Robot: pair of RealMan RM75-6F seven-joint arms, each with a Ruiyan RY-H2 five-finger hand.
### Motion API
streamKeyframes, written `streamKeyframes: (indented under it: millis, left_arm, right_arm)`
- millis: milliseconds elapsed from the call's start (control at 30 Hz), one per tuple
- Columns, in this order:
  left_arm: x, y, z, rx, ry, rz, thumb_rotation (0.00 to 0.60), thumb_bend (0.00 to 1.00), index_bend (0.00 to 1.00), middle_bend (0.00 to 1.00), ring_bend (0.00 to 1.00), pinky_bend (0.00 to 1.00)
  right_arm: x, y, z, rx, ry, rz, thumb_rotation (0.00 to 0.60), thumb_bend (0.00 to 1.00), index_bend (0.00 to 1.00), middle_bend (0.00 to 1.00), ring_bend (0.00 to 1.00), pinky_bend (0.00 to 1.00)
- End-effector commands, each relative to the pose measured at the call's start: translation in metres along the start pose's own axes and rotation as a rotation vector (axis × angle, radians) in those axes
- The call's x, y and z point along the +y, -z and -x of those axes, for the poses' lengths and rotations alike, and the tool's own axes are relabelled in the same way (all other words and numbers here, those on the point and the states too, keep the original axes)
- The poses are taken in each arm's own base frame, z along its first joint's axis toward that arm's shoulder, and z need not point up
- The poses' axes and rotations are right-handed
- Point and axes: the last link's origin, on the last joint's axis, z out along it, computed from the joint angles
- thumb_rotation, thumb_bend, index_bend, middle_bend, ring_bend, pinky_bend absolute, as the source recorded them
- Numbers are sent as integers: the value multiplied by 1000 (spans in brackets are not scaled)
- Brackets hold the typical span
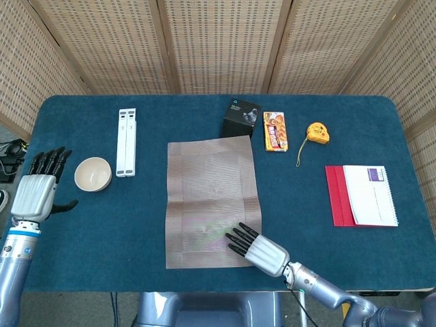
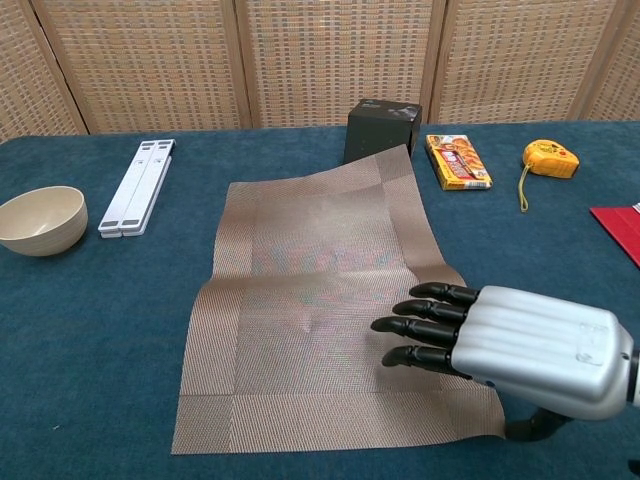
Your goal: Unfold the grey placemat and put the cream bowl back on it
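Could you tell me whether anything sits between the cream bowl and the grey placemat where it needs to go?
Yes. The white folded stand lies on the table between the bowl and the placemat. The right robot hand also lies over the placemat's near right corner; the middle of the placemat is bare.

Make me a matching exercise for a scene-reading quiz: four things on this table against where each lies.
Things:
1. cream bowl
2. grey placemat
3. yellow tape measure
4. right hand

Places:
A. over the placemat's near right corner
B. spread flat at the table's middle
C. far left, beside the white stand
D. right of the snack packet

Pairs: 1-C, 2-B, 3-D, 4-A
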Motion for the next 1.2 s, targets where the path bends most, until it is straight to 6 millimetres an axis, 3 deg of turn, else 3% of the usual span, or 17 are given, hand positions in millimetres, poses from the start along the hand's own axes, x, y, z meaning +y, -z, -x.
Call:
streamKeyframes:
  millis: [33,167,433,533,700,833,933,1200]
  left_arm:
    - [0,0,0,-1,0,0,600,0,0,0,0,0]
    - [0,0,0,-2,2,0,600,0,0,0,0,0]
    - [0,0,-1,-1,4,0,600,0,0,0,0,0]
    - [0,0,-1,-3,2,1,600,0,0,0,0,0]
    - [0,0,0,-5,2,3,600,0,0,0,0,0]
    - [0,0,0,-6,3,3,600,0,0,0,0,0]
    - [1,0,0,-7,4,4,600,0,0,0,0,0]
    - [1,1,0,-9,4,9,600,0,0,0,0,0]
  right_arm:
    - [-1,-3,1,-4,-2,-1,600,21,173,0,0,0]
    - [-3,-5,2,-5,-13,-5,600,135,173,0,0,0]
    - [-3,-7,0,11,-29,-5,600,579,184,0,0,0]
    - [-2,-8,1,13,-36,-2,600,681,190,0,0,0]
    - [0,-9,1,26,-47,-4,600,732,275,0,0,0]
    - [2,-8,1,49,-51,-8,600,745,500,0,0,0]
    - [4,-6,3,56,-53,-9,600,750,602,0,0,0]
    - [7,9,5,101,-53,-60,600,751,648,0,0,0]
